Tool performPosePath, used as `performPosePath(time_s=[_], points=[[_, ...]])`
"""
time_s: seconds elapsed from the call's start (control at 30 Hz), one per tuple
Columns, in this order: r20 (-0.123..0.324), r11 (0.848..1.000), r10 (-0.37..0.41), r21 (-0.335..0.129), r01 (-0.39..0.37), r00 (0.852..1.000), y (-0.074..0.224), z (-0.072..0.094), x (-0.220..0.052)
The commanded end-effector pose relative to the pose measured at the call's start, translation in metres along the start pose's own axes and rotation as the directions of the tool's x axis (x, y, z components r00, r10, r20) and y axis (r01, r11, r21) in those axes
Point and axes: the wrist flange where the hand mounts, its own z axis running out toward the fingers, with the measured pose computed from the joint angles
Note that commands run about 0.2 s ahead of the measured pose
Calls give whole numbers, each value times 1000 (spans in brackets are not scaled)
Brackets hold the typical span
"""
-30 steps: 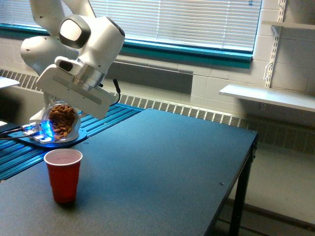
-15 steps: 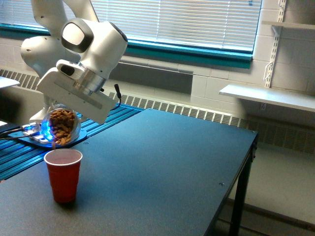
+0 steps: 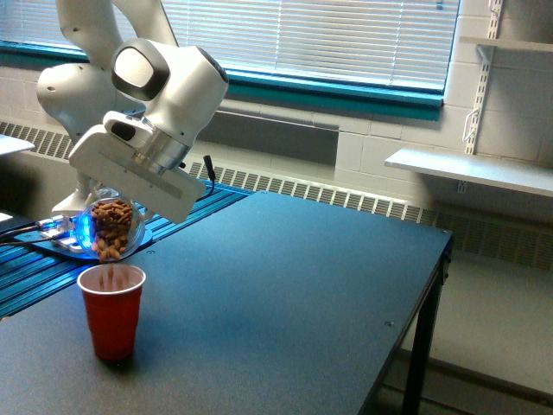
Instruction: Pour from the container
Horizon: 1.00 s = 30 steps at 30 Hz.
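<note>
The container [image 3: 111,228], a small clear round jar full of brown nuts, hangs tipped steeply with its mouth down, just above the red plastic cup [image 3: 111,309]. My gripper [image 3: 117,207] is shut on the jar, the white hand angled down toward the exterior view's left. Nuts crowd the lower end of the jar, and some show at the cup's rim. The cup stands upright on the dark table [image 3: 285,294] near its front left part.
The arm's base [image 3: 73,95] stands at the exterior view's left beside a blue-lit round plate [image 3: 82,246]. Blue slatted rails run behind the cup. A white shelf [image 3: 471,169] is on the wall at the right; the table's right edge drops to the floor.
The hand has rotated further, tipping the jar more steeply mouth down. The nuts have slid toward the jar's mouth and some now appear in the cup.
</note>
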Motion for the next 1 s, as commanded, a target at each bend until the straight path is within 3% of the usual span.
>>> performPosePath(time_s=[0.03,1.0], points=[[-4,1000,-5,-3,5,1000,-3,-2,-7],[-18,1000,-1,-27,1,1000,-14,-4,8]])
